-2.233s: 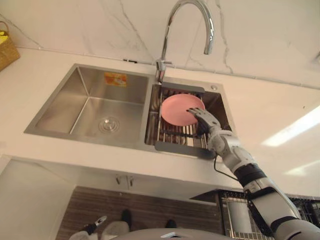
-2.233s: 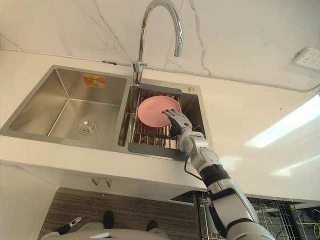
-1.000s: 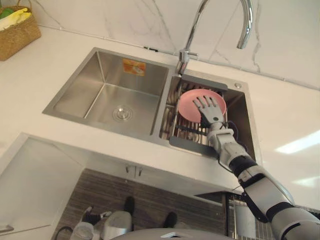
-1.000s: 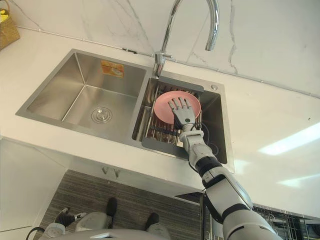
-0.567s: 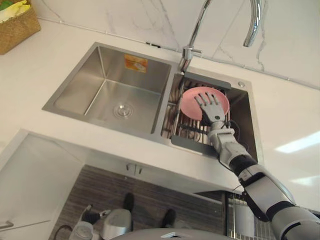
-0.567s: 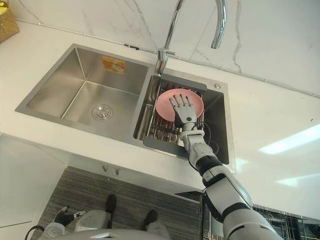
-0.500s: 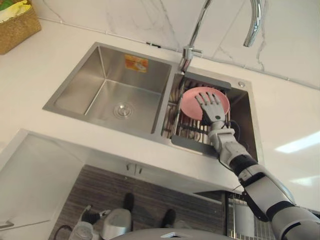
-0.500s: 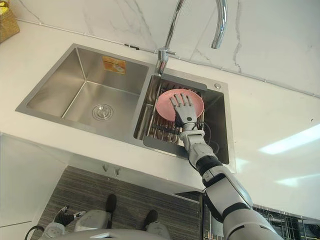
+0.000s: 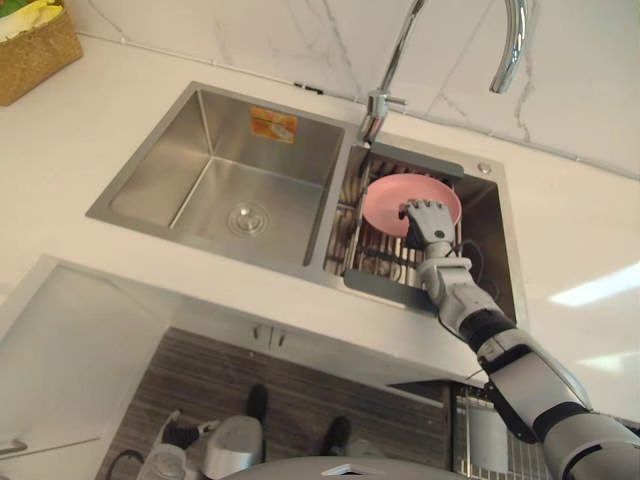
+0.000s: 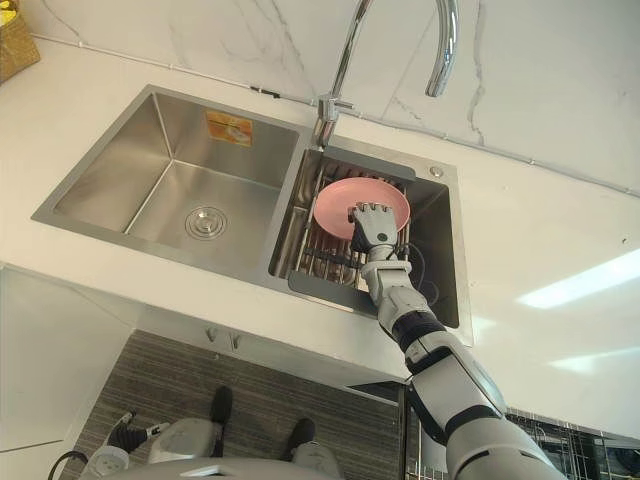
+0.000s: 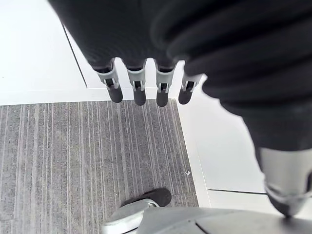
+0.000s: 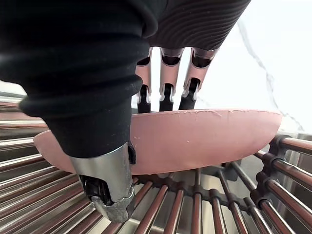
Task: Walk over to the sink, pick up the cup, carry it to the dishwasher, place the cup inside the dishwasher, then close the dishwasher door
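Grasp in progress at the sink, right basin. No cup is to be seen. The item taken is a pink dish, shallow and tilted, at the far end of the barred rack that sits in that basin, just below the tap.

Right hand: fingers curled close together over the dish's upper rim, thumb lower down on the near face, so the rim is pinched between them. Whether the thumb bears firmly cannot be told.

Left hand: fingers straight, slightly apart, holding nothing, hanging over the floor.

Risks, as judged:
- The hold is on one edge only, so the dish may pivot or slide out when lifted.
- Its lower rim may catch between the rack's bars.
- A steep lift could strike the tap's spout.
- A slip would drop the dish onto steel.
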You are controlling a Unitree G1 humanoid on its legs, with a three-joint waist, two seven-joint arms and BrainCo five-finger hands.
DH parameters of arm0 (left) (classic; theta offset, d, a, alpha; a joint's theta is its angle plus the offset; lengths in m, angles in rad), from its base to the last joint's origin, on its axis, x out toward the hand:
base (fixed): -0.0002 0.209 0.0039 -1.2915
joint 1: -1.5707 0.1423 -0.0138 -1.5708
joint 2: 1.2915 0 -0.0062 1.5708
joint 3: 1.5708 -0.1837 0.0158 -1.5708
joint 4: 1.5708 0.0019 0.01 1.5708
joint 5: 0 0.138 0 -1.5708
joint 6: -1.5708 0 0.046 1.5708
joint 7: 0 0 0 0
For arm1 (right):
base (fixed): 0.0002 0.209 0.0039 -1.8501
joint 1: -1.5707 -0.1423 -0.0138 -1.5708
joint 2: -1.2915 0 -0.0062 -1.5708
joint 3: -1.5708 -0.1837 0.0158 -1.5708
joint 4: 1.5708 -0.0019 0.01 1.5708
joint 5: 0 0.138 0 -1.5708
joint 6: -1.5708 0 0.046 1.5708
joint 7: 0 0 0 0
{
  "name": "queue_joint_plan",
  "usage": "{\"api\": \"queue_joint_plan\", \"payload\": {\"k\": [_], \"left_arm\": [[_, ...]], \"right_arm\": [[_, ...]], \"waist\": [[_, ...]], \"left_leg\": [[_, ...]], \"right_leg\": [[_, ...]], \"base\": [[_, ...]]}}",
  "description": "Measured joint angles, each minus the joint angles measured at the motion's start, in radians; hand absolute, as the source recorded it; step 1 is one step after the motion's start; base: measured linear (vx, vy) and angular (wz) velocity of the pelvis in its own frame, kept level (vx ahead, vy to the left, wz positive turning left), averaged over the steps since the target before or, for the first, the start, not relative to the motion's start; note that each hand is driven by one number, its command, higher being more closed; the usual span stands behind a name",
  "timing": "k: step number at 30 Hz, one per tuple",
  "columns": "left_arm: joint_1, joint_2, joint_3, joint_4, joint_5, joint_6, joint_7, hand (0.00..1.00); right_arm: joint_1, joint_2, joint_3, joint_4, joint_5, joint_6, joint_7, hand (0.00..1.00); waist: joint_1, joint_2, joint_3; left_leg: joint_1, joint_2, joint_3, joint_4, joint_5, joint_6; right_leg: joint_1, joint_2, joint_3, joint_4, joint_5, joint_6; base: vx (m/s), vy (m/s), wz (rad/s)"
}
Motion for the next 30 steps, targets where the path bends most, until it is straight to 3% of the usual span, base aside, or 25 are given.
{"api": "queue_joint_plan", "payload": {"k": [17, 30], "left_arm": [[0.017, 0.000, 0.002, -0.008, 0.001, -0.001, 0.002, 0.00], [0.024, 0.000, 0.002, -0.010, 0.000, 0.001, 0.002, 0.00]], "right_arm": [[-0.016, -0.047, 0.000, -0.010, 0.000, -0.058, -0.048, 1.00], [-0.023, -0.164, -0.074, -0.224, -0.034, -0.082, -0.014, 1.00]], "waist": [[-0.010, 0.015, 0.010], [-0.027, 0.017, 0.012]], "left_leg": [[0.000, -0.003, 0.006, 0.000, -0.001, 0.002], [0.000, -0.001, 0.031, 0.001, 0.001, 0.004]], "right_leg": [[-0.009, -0.004, 0.007, 0.006, -0.002, 0.003], [-0.026, -0.002, 0.034, 0.011, 0.015, 0.001]], "base": [[0.00, 0.000, 0.00], [0.00, 0.000, -0.05]]}}
